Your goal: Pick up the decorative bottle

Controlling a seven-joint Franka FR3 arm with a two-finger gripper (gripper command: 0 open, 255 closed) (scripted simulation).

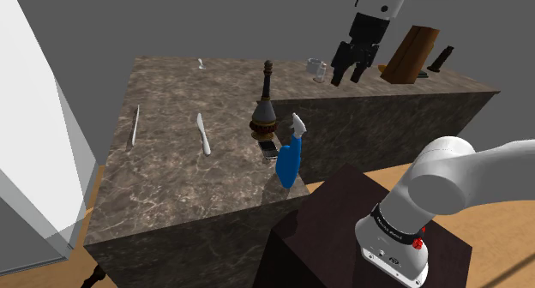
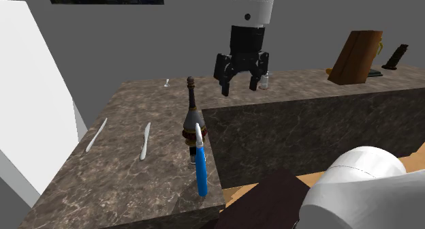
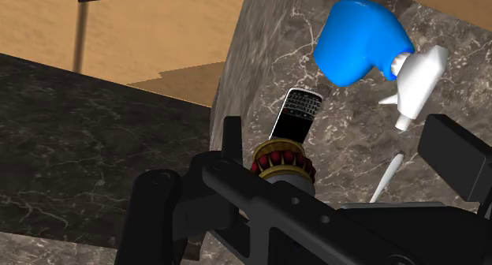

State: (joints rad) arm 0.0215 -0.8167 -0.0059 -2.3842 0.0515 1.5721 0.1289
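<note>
The gripper [image 1: 349,75] hangs in the shoulder view's upper right, fingers spread wide and holding nothing, while the decorative bottle [image 1: 264,106] stands upright near the frame's middle on the counter [image 1: 171,175]. Trouble waits at its base: a blue spray bottle [image 1: 290,158] and a black phone [image 1: 269,149] crowd in (practically touching, by the look of it). A low grab could clip them or tip that tall, narrow-necked bottle.

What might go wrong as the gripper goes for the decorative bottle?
The blue spray bottle and black phone crowd the base of the decorative bottle, so the open gripper may knock them. The bottle is tall and slim-necked near the counter edge; a nudge could topple it off.
</note>
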